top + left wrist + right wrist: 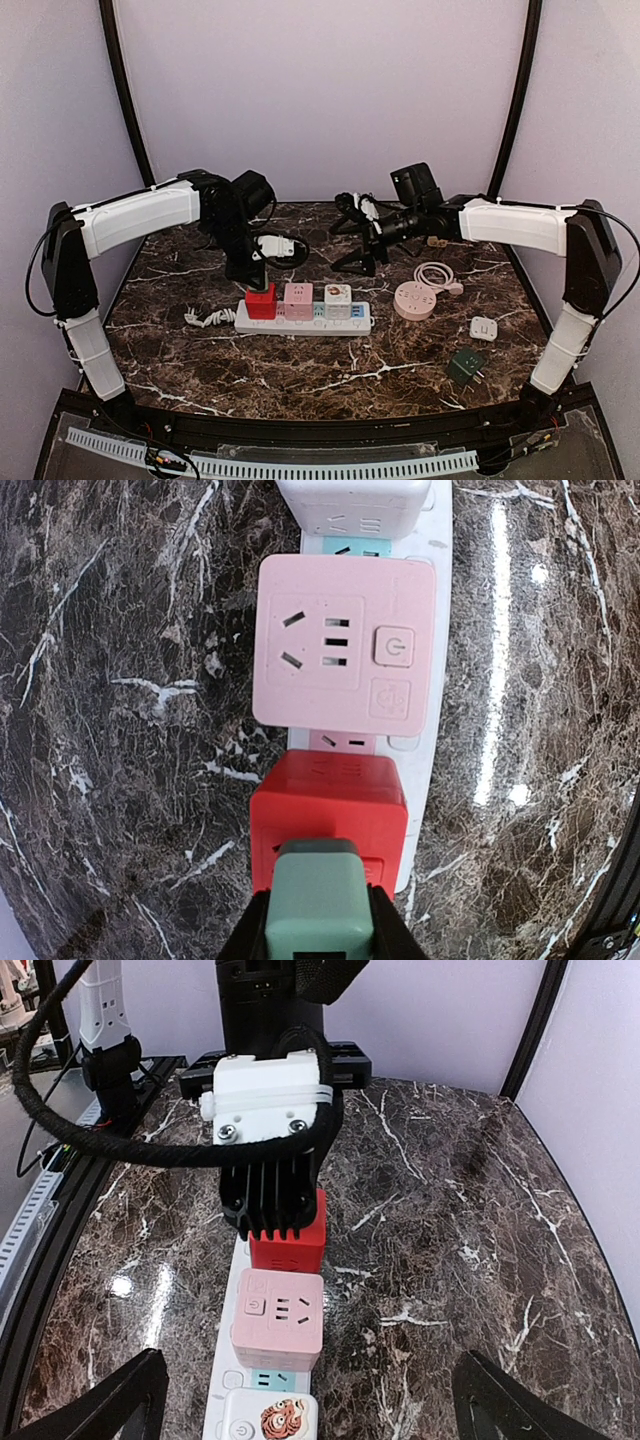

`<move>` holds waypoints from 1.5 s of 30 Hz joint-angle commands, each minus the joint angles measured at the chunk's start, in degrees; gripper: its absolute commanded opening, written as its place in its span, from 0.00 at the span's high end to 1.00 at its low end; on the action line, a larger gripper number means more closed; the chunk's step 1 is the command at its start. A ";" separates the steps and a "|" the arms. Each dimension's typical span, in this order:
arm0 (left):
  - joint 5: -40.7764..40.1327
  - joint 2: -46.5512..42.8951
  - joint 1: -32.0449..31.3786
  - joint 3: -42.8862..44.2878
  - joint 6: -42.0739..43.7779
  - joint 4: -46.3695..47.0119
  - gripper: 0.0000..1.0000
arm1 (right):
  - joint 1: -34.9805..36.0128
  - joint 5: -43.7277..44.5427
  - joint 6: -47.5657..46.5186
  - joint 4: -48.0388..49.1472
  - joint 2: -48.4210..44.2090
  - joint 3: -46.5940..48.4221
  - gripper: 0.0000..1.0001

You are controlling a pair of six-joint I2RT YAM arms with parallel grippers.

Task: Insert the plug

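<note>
Left wrist: left gripper [318,932] clamped on green plug [318,890] over red cube [330,800] (pins hidden); tilt could jam prongs, shove strip [442,630].

Green plug [318,900], red cube [330,800], pink cube [345,645], brown-marbled table [130,680].

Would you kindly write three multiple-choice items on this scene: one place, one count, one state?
1. Where is the green plug?
A) at the red cube
B) on the round pink socket
C) at the table's near edge

2. How many cubes sit on the power strip?
A) one
B) three
C) five

3. The right gripper is:
A) open, empty
B) shut on a cable
C) shut on a cube

Key: 1 A, the left gripper holds it right over the red cube; 2 B, red, pink cube, white cube; 3 A, its fingers stand wide apart, nothing between.
</note>
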 commanded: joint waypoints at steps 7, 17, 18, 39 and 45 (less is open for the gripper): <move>0.35 2.28 0.20 -4.53 2.05 0.30 0.99 | -0.34 -1.49 0.33 1.38 -1.10 -0.96 0.01; 1.92 5.59 2.85 -14.52 -1.97 4.12 1.00 | -0.27 -1.08 -0.10 1.62 -5.10 -4.56 0.01; 1.97 5.99 2.83 -14.36 -2.07 4.36 1.00 | -0.34 -1.20 0.04 1.63 -5.23 -4.55 0.01; -0.29 -5.43 0.81 4.05 -5.05 2.97 0.01 | -8.33 28.57 21.42 -5.71 -12.09 -2.54 0.01; 7.42 -16.92 -0.23 -1.80 -4.33 9.27 0.01 | -16.45 46.03 41.03 -24.55 -16.60 -2.86 0.01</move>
